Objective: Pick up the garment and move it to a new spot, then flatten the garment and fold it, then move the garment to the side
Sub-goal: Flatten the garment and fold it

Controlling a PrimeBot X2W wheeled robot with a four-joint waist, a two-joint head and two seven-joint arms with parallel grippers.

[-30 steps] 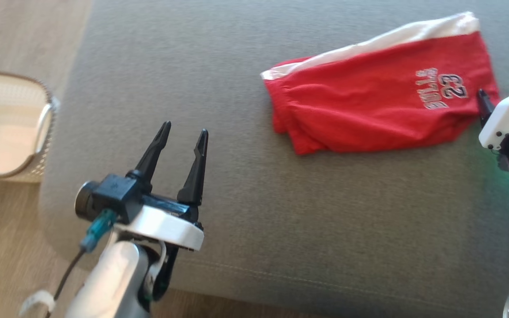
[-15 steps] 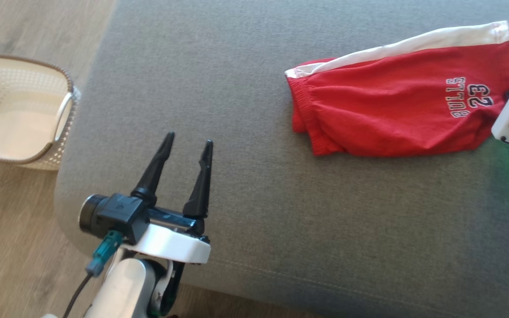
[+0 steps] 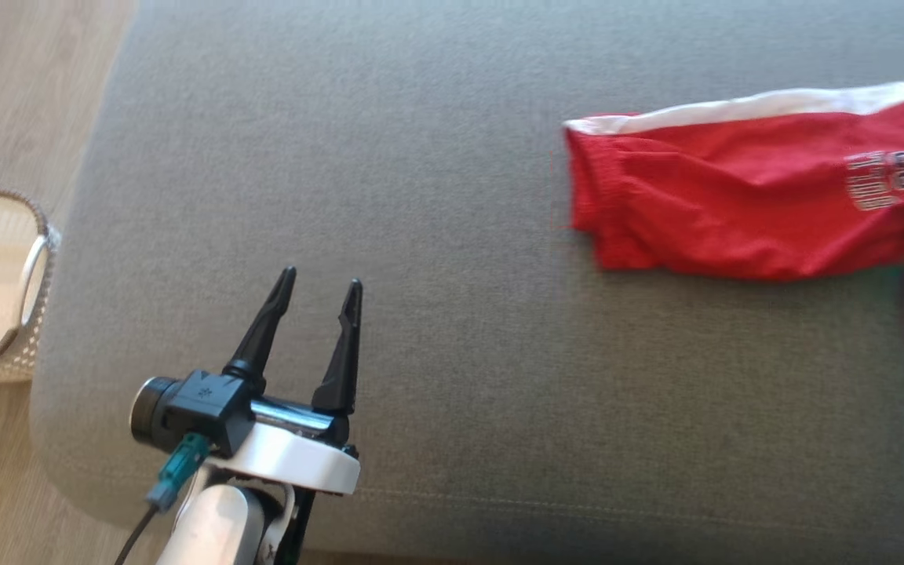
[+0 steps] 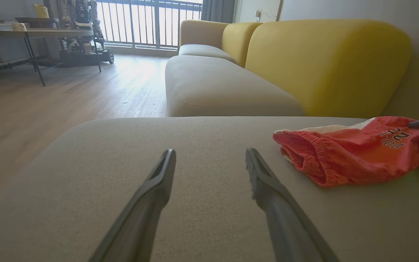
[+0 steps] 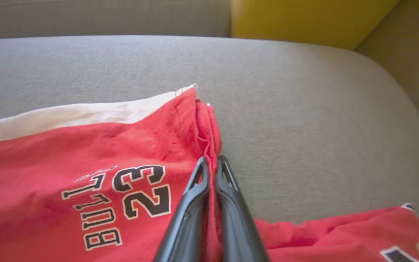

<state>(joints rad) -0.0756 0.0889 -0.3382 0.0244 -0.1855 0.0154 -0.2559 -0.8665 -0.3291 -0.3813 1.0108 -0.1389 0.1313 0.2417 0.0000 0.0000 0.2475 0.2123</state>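
Surface: broad grey cushion point(image 3: 421, 235) on a wooden floor point(image 4: 49, 105), with a yellow sofa point(image 4: 322, 62) behind it.
Garment point(image 3: 742, 212): red shorts with a white side stripe and a printed number, lying at the cushion's far right and running off the head view's right edge.
Long axis: across the head view, left to right, with the gathered waistband end toward the robot's left and the printed leg end toward its right.
Lie: mostly flat on the cushion, doubled over and creased along the near edge.
Right gripper point(image 5: 212, 160): fingers pressed together with a ridge of red hem pinched between them, so it has the garment by its right-hand end, just beside the number.
Loose part: a further red fold with print shows at the lower right of the right wrist view. Whether it is the other leg I cannot tell.
Left gripper point(image 3: 320, 278): fingers spread wide with nothing between them, above bare cushion and well apart from the waistband, which lies ahead and to its right.
Nearer arm: the right, already on the cloth.
Step, as I judge it: the folding is under way, with the garment already doubled and its right-hand end gripped. A pull from this end would trail the waistband last.
Basket point(image 3: 32, 345): pale and perforated, on the floor off the cushion's left edge.
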